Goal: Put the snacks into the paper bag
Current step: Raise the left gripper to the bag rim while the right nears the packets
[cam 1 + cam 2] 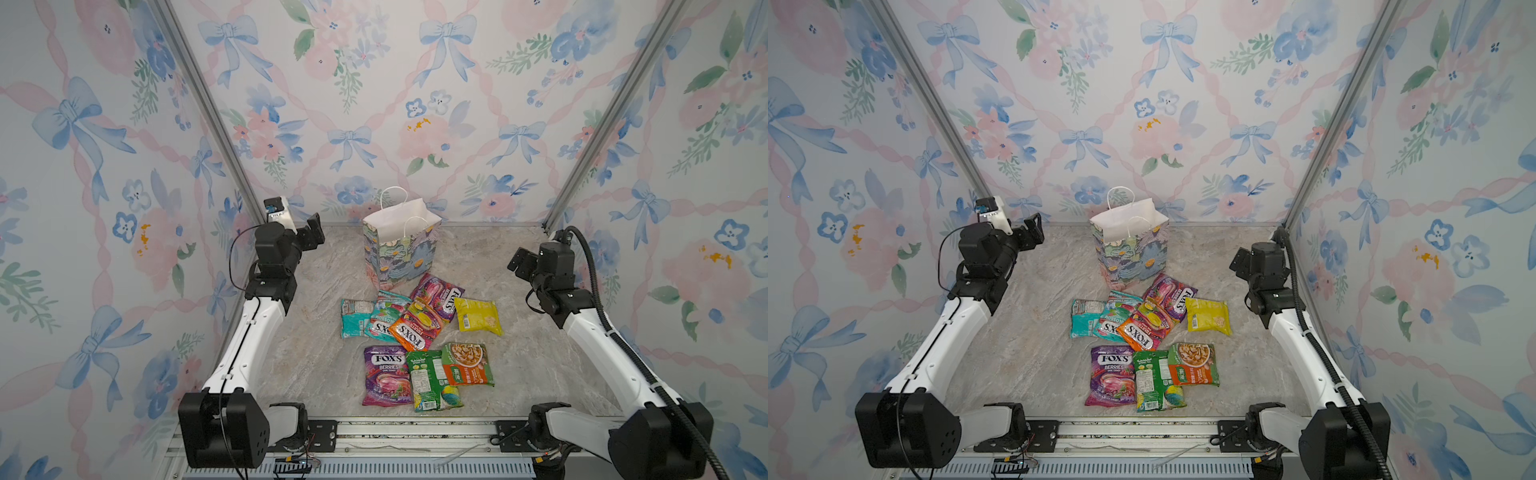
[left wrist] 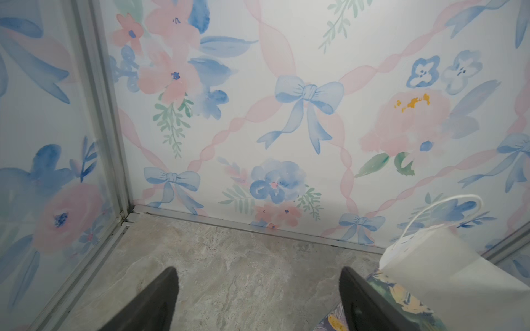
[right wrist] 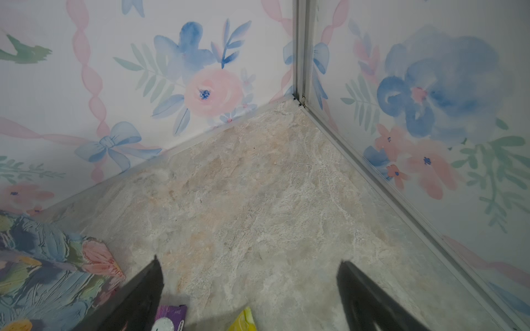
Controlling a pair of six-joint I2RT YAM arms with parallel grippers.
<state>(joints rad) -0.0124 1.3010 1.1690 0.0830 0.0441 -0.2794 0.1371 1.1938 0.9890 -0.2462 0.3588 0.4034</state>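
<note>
Enclosure: floral wallpaper [image 1: 446,124] with blue bows on three sides, and a grey marbled table [image 1: 324,357] below.

The left arm [image 1: 245,345] and right arm [image 1: 602,345] are both drawn back to their sides, well clear of the goods.

The paper bag [image 1: 401,253] stands upright at back centre with its mouth open. White inside, and no contents visible from here.

All eight snacks lie flat on the table in front of it. Five form an overlapping cluster near the bag's foot, with the orange FOX'S packet [image 1: 415,328] on top. The yellow pouch [image 1: 478,316] is at its right edge. Three lie in a nearer row led by the purple berries packet [image 1: 384,376].

The left end effector [image 2: 258,286] has its fingers apart with nothing between them, well to the left of the bag. The right end effector [image 3: 249,286] likewise stands apart and empty.

Judgement: the first pick has not begun. Best start is a packet that lies free; the yellow pouch suits the right arm. Pinch a crimped edge, since flat film gives little to grip. Release from above the mouth, clear of the cord handles [image 1: 395,195]. The bag looks light and could tip if nudged.
</note>
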